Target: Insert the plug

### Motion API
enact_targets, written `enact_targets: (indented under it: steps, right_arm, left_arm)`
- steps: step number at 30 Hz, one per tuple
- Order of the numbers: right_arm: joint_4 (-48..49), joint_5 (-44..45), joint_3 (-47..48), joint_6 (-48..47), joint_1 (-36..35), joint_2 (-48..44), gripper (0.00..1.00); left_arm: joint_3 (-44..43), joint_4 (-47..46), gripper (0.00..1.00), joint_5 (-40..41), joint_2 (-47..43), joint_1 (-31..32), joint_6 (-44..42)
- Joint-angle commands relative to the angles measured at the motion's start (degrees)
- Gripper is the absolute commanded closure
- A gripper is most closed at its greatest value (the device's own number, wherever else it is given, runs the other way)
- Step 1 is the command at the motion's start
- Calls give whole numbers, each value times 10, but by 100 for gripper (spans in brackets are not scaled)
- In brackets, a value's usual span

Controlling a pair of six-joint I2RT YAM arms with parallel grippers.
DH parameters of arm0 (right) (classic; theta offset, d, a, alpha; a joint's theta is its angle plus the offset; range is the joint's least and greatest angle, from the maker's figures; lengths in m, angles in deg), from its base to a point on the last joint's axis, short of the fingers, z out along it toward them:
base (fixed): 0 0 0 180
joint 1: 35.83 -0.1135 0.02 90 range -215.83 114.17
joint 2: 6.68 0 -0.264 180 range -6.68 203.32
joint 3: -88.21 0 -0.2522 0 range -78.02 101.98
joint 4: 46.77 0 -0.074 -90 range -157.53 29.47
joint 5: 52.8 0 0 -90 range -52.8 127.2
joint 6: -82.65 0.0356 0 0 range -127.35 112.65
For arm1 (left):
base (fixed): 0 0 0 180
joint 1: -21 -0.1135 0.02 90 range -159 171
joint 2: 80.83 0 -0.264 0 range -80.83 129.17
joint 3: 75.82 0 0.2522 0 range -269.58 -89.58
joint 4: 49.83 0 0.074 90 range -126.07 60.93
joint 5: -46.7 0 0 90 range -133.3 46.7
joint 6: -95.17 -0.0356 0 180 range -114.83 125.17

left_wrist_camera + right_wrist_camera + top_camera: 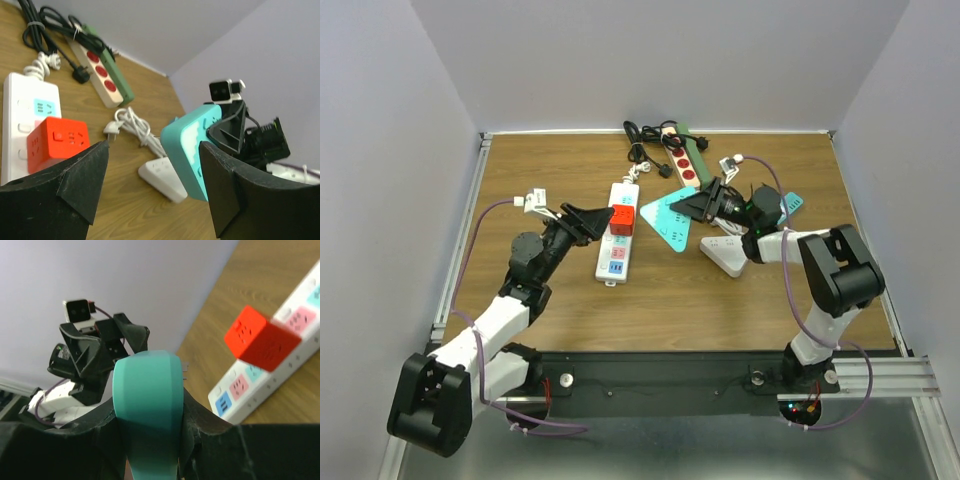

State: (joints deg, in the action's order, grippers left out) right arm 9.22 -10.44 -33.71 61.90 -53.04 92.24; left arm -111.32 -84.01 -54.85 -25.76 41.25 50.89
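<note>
A red cube plug (623, 220) (56, 142) (262, 340) sits on the long white power strip (618, 245) (20, 110) (280, 375). My left gripper (603, 218) (152, 150) stands open just left of the cube, with nothing between its fingers. My right gripper (698, 205) (150, 415) is shut on a teal triangular socket block (667, 215) (192, 150) (147, 400) and holds it tilted on edge above the wood, right of the white strip. Small metal prongs show beside the teal block in the right wrist view.
A small white triangular strip (725, 252) (162, 177) lies under the right arm, its white cable and plug (112, 131) beside it. A cream-white strip with red sockets (688, 160) (102, 77), a green strip and coiled black cables (645, 140) lie at the back. Grey walls enclose the table.
</note>
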Motion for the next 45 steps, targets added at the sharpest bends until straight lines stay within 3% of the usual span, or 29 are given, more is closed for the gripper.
enact_targets:
  steps: [1, 14, 21, 33, 45]
  right_arm:
    - [13, -77, 14, 46, 1, 22, 100]
    - [14, -56, -3, 69, -65, 95, 100]
    - [15, -39, 9, 70, -100, 133, 99]
    - [24, -49, 74, 64, -108, 219, 100]
    - [28, -44, 104, 60, -107, 261, 100]
  left_arm:
    - [10, 29, 17, -51, 7, -4, -46]
    - [93, 0, 16, -65, 16, -7, -31]
    - [121, 11, 16, -32, 2, -8, -34]
    - [123, -36, 16, -65, 66, -12, -32]
    - [127, -39, 16, -66, 72, -15, -31]
